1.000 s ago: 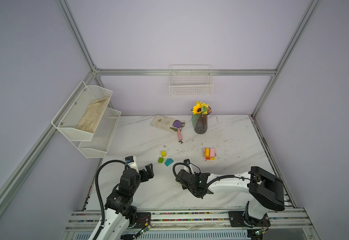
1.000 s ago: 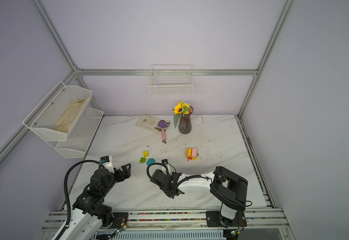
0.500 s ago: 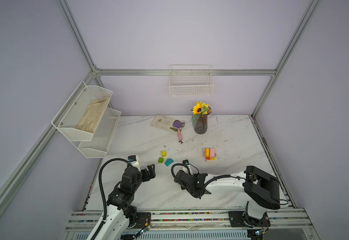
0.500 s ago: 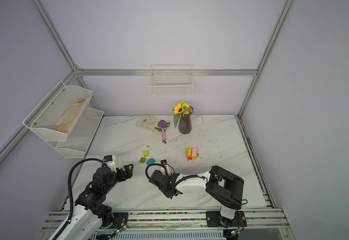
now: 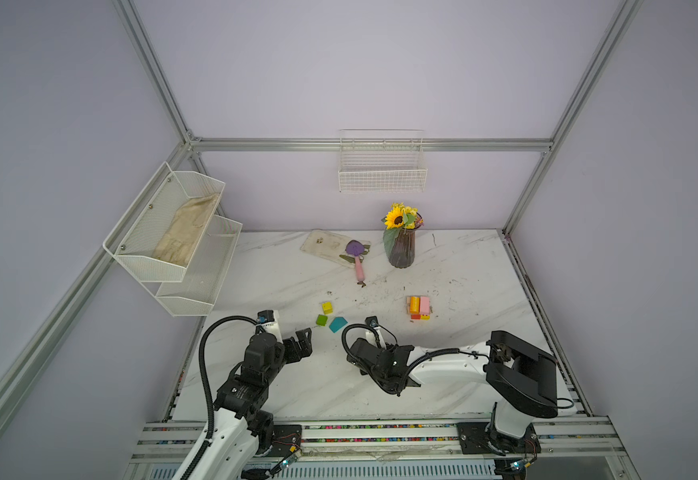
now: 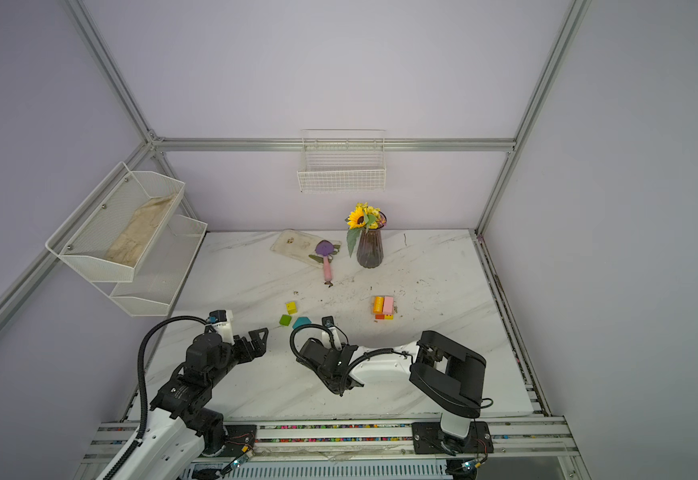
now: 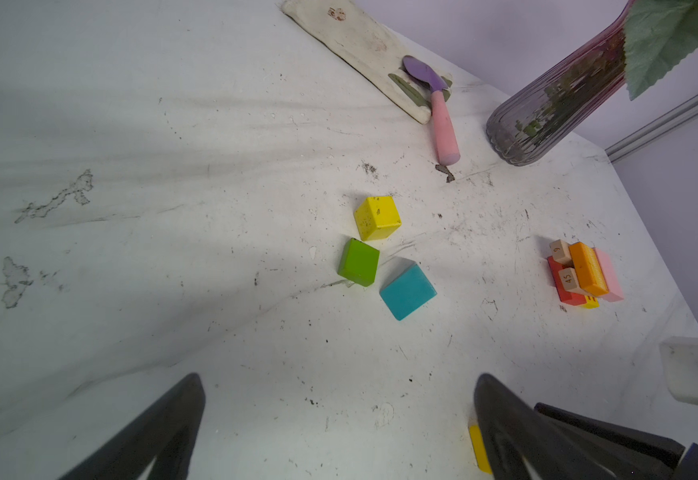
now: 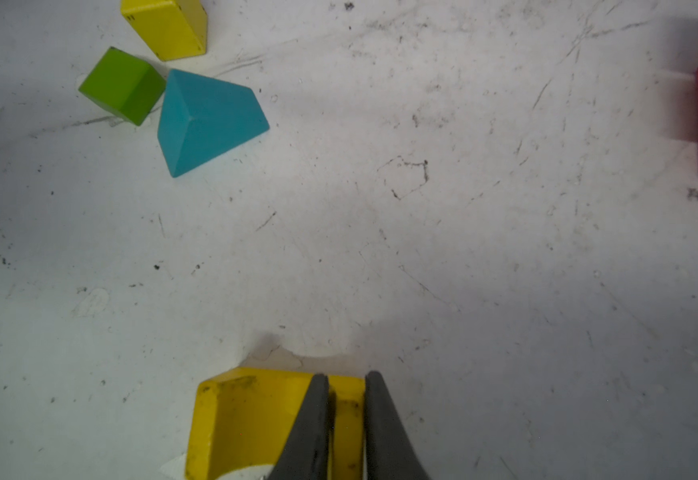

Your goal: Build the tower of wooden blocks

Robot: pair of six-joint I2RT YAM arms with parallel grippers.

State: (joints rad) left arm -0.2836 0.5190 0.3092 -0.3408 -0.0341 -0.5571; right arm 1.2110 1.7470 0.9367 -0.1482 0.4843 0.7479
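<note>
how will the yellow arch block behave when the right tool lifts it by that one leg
The yellow arch looks like solid painted wood, so probably stiff and light. The right tool pinches only one leg, off centre, so it may twist once lifted. Flat faces make rolling unlikely.

White arms [image 5: 447, 368] with black joints [image 5: 522, 378] and looping ribbed black cables [image 5: 201, 365].

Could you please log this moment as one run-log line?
right gripper: shut on yellow wooden arch block | left gripper: open, empty | multicoloured block tower: partly built
</note>
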